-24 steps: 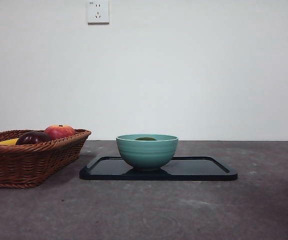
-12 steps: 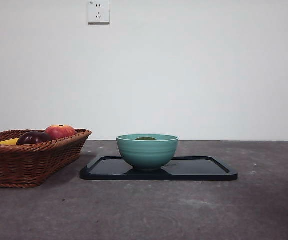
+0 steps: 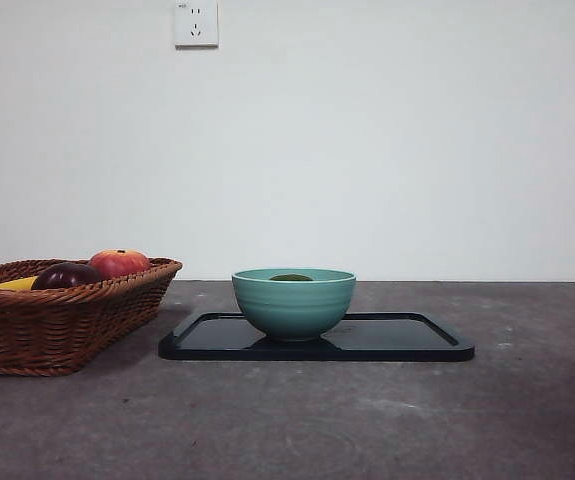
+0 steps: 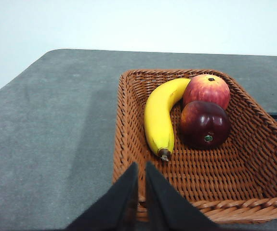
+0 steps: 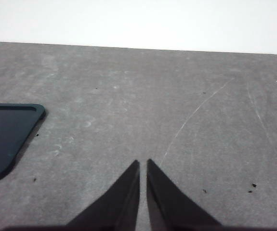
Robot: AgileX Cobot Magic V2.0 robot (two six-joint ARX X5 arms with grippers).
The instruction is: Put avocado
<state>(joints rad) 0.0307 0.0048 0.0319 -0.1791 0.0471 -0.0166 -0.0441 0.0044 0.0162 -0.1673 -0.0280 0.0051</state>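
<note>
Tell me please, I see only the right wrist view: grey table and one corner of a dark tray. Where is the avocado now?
Observer: The avocado lies inside a teal bowl on that black tray.
Operator: Is the left gripper near it?
Observer: No, the left gripper is shut, over the near rim of a wicker basket.
Operator: What is in this basket?
Observer: A banana, a red apple and a dark purple fruit.

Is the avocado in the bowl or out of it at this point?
In. The avocado's dark-green top shows just above the teal bowl's rim in the front view; the bowl stands upright on the black tray.
</note>
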